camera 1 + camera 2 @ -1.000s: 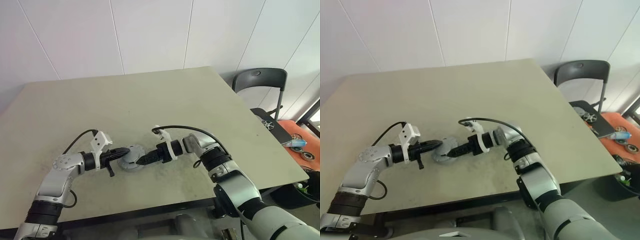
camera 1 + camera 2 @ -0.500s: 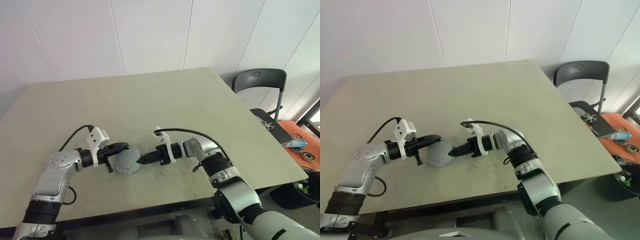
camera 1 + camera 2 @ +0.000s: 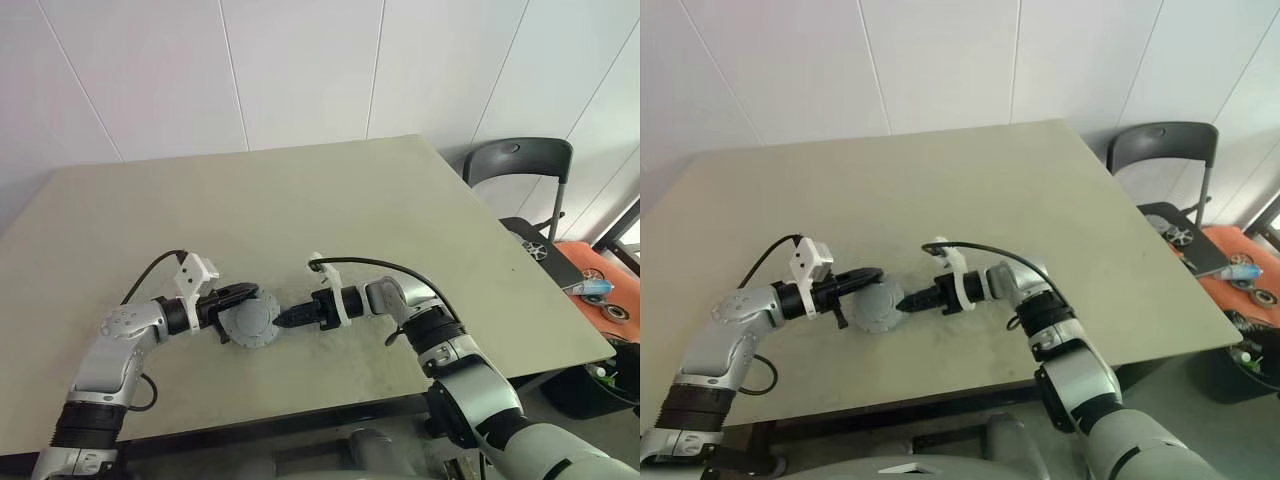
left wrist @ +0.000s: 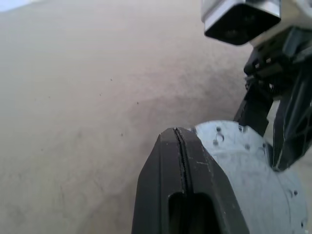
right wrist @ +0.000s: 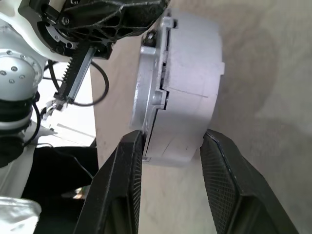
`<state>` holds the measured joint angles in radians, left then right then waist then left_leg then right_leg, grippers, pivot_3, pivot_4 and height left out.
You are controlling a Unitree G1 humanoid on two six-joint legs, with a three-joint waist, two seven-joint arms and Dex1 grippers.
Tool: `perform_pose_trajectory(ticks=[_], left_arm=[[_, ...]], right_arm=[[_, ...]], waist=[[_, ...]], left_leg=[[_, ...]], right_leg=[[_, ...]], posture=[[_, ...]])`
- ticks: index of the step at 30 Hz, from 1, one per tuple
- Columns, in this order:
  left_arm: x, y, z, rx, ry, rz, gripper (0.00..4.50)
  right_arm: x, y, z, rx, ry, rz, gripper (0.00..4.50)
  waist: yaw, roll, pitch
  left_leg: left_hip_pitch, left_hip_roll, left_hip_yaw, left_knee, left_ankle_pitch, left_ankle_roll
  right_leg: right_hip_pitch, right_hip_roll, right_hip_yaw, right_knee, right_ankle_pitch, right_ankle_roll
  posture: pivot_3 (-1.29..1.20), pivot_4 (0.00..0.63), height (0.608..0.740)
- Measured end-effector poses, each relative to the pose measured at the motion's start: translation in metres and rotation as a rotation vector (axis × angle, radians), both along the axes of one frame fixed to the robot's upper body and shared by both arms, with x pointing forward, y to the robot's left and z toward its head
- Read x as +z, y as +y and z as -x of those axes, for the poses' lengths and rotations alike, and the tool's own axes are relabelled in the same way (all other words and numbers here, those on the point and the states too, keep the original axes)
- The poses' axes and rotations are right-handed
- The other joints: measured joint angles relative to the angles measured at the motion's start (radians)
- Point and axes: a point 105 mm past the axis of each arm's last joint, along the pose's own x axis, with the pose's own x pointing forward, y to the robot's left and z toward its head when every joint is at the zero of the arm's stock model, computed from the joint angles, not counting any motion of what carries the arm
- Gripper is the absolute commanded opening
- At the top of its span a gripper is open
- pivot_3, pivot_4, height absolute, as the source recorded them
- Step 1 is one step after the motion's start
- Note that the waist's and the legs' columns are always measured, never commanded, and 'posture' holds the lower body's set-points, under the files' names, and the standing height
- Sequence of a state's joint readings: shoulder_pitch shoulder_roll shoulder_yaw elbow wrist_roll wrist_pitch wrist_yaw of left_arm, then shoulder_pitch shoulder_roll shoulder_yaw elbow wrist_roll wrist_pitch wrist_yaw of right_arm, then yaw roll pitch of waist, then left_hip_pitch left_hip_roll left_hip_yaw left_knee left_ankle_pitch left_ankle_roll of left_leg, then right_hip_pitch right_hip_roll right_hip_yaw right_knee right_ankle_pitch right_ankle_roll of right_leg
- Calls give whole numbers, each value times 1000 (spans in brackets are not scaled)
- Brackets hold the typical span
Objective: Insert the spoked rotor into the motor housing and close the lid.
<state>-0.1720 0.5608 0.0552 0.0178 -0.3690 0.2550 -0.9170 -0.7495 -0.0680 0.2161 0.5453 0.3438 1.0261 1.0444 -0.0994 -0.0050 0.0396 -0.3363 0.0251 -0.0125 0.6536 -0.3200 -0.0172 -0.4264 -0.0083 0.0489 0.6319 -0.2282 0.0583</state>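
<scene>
The motor housing [image 3: 248,322] shows as a closed grey round casing held on edge just above the table, its flat face with small screw holes [image 4: 243,165] turned up toward the head camera. Its side [image 5: 187,83] is a thin flanged plate against a thicker grey drum; which part is the lid I cannot tell. The spoked rotor is hidden. My right gripper [image 3: 283,319] reaches in from the right, shut on the casing's rim, one finger [image 5: 124,185] on each flat side. My left gripper [image 3: 252,293] is shut, its fingertips [image 4: 178,134] pressed together against the casing's upper left edge.
The beige table [image 3: 300,200] stretches far behind and to both sides of the grippers. A black chair [image 3: 520,160] stands past the table's right corner. Orange and dark clutter [image 3: 590,280] lies beyond the right edge.
The right gripper's fingers have closed onto the casing's rim. The casing has tipped up from lying slanted to facing the head camera. The left gripper rose slightly with it.
</scene>
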Motion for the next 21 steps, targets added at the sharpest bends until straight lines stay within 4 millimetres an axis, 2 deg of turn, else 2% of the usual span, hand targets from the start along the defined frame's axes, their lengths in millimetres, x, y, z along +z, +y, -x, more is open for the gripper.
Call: perform_pose_trajectory(ticks=[8,15,21], left_arm=[[-1,34,-27,229,-39,-24,0],[3,33,-29,239,-51,-2,0],[8,41,-34,325,-37,97,0]], right_arm=[[7,6,-1,-2,-15,-35,1336],[10,10,-8,-88,43,-92,1336],[31,6,-30,-243,125,-242,1336]], waist=[[2,0,0],[4,-1,0],[5,-1,0]], left_leg=[[0,0,-2,0,0,0],[-1,-1,-3,0,0,0],[-2,-2,-4,2,0,0]], right_leg=[[-3,0,-1,-1,2,-3],[-3,-1,-1,-2,2,-3],[-4,-2,-1,-2,2,-3]], posture=[[0,0,740],[0,0,740],[0,0,740]])
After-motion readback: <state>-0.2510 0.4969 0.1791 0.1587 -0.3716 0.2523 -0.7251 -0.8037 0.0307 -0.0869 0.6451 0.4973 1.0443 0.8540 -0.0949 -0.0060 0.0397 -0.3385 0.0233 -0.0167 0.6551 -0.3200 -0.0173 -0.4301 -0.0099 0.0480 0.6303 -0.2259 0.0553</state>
